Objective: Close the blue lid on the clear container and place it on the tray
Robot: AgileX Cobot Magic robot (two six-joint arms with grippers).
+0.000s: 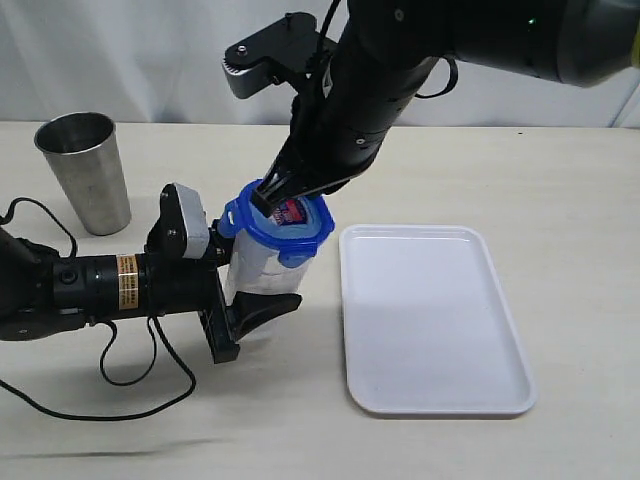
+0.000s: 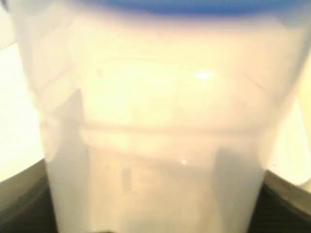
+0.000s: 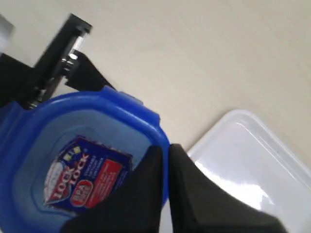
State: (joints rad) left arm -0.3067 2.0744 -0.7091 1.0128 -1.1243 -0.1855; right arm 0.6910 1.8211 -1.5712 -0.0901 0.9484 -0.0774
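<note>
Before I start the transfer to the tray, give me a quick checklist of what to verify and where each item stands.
1. Left gripper holds the clear container: ok, jaws on either side of its body, container upright.
2. Blue lid on the container's mouth: ok, it covers the rim.
3. Lid's snap flaps latched: cannot tell.
4. Right gripper off the lid: not ok, its shut fingertips are down at the lid's top.
5. White tray free: ok, nothing lies on it, and it sits beside the container.
6. Steel cup out of the way: ok, it stands on the container's other side from the tray.
</note>
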